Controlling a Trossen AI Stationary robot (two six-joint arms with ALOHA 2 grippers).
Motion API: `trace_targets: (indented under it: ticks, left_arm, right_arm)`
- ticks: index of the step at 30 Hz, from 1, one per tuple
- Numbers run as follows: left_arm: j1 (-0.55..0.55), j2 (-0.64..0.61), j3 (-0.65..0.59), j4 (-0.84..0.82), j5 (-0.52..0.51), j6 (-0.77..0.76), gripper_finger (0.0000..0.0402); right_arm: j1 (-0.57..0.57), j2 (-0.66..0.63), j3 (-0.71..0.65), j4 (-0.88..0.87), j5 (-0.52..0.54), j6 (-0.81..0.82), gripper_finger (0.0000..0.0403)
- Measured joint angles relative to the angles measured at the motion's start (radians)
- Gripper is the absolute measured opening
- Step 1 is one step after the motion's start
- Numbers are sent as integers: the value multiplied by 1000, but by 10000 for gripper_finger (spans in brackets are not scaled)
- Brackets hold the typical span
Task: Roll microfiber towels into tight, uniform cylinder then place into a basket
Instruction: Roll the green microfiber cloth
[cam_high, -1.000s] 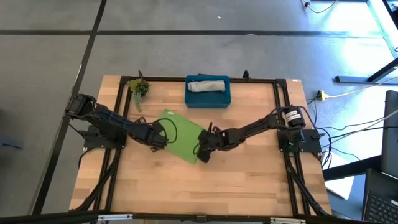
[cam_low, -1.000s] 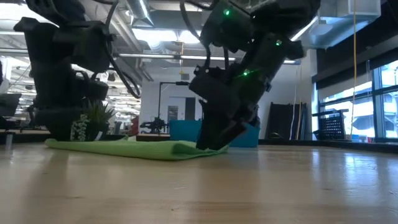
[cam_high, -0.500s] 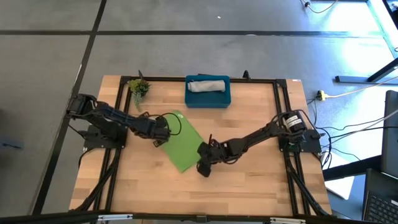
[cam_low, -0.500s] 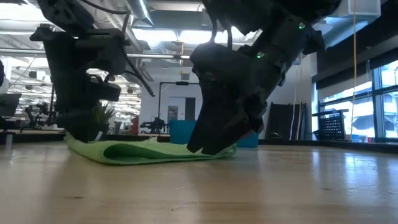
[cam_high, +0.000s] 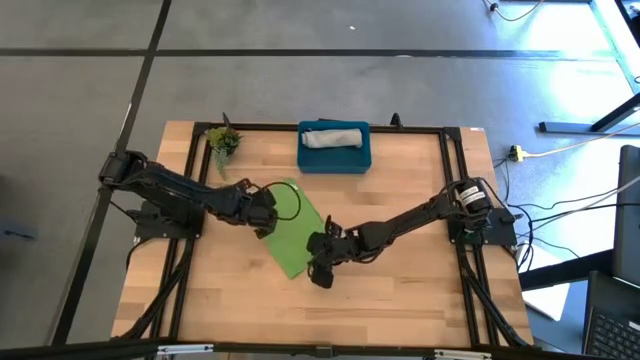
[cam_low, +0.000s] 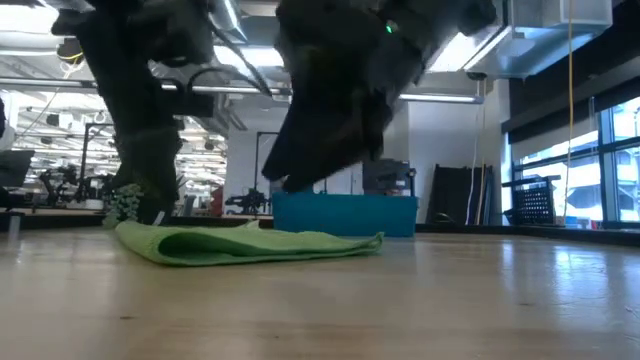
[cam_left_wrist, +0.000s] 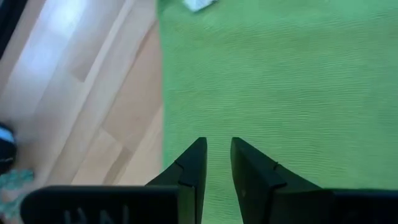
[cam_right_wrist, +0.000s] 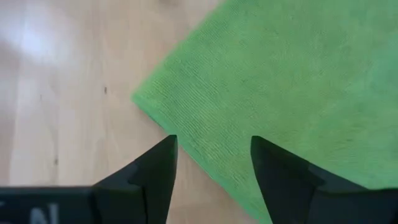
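Green towel (cam_high: 291, 228) lies flat between left tool (cam_left_wrist: 216, 155) and right tool (cam_right_wrist: 213, 158), both parted, empty.

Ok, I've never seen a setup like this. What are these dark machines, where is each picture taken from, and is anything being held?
Two robot arms work at a wooden table. One picture looks down from above, one looks level across the tabletop, and two come from cameras on the arms' wrists. The left gripper hangs over the lime green towel with a narrow gap between its fingers; the right gripper stands open at the towel's corner. Neither holds anything. The light grey towel lies rolled in the teal basket. A plant sprig sits nearby.
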Motion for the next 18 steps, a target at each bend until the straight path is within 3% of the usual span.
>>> trace_targets:
  ticks: [8,18]
  left_arm:
    - [-130,-5,-33,19,11,-102,64]
    - [-189,6,-163,369,61,-102,64]
  right_arm:
    - [-8,-1,84,-198,253,2,205]
    - [-49,-2,-65,-176,259,178,205]
